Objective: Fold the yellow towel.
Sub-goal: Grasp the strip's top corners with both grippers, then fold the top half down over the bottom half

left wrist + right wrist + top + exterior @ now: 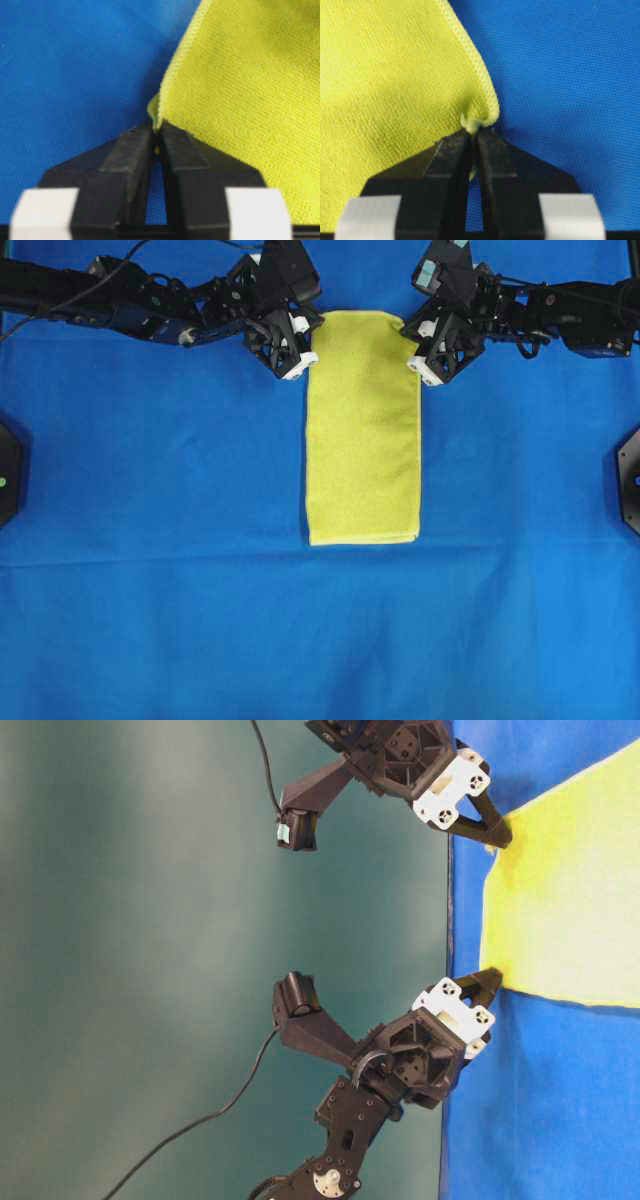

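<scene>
Yellow towel [363,430] lying flat on the blue cloth [150,590], unfolded in a long narrow strip in the middle of the overhead view, hemmed edge visible at the near end. Left gripper [156,131] pinched tight on the towel's far left corner, fabric bunched at the tips. Right gripper [474,131] clamped just the same on the far right corner.

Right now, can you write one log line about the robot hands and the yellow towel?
left hand: shut on towel corner | right hand: shut on other top corner | yellow towel: flat, unfolded strip on blue cloth
</scene>
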Robot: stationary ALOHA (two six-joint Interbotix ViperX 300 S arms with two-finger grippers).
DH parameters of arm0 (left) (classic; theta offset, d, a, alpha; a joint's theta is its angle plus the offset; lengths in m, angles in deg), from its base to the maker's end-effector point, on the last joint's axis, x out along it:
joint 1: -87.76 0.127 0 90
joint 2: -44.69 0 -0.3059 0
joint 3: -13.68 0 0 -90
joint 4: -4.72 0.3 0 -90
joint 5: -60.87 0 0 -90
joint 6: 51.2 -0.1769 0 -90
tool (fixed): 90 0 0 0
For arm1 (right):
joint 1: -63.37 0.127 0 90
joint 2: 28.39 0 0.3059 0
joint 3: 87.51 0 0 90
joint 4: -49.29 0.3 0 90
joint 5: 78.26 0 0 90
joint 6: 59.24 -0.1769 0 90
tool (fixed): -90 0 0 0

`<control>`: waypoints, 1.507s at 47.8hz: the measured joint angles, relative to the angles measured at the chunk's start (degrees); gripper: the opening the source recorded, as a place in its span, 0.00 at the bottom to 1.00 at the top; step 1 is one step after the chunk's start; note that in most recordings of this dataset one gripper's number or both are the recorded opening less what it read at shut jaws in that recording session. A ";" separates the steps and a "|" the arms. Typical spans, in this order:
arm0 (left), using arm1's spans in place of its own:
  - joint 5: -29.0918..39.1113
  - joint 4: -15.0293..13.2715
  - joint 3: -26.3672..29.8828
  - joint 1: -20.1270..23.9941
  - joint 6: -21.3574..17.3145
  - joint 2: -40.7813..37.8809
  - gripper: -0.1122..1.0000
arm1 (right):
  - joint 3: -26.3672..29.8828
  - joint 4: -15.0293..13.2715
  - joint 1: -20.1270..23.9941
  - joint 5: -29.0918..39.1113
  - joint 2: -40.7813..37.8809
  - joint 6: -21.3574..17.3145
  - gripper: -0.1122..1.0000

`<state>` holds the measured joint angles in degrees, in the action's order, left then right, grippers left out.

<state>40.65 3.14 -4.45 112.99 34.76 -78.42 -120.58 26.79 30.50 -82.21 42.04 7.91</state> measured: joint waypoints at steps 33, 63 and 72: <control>4.13 0.00 1.32 -0.70 -4.83 5.10 0.11 | -0.88 0.70 0.00 4.22 9.49 -0.79 0.14; 16.26 0.00 -1.05 -8.70 -5.10 14.15 0.11 | -6.15 4.39 9.49 5.45 17.67 -1.23 0.14; 20.65 0.00 -2.90 -14.41 -4.39 16.08 0.11 | -8.17 7.91 16.96 5.89 20.13 -1.32 0.14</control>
<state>61.31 3.14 -7.35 98.57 30.36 -62.34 -128.75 34.70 47.46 -76.32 62.16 6.59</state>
